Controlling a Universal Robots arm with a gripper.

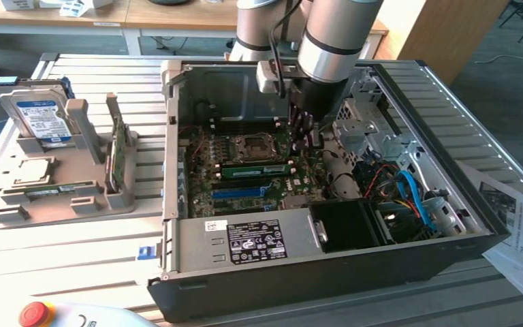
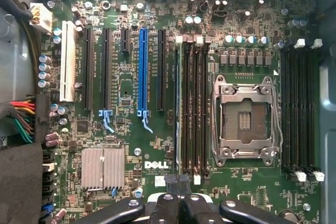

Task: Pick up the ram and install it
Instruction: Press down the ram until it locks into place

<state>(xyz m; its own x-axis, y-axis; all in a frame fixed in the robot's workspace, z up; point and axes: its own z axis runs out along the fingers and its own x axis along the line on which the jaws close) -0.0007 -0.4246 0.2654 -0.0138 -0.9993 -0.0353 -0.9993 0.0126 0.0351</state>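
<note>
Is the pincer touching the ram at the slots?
Cannot tell. Wrist view: the shut pincer overlaps the ram at its end, but neither contact nor gap shows plainly.

Seated upright on its long edge in a slot just beside the CPU socket: a ram (image 1: 254,170), slim and green, with a row of small dark chips along its face. Standing on its long edge in a slotted holder of the grey tray, well apart from the case: a second ram (image 1: 58,190), likewise slim and green.
</note>
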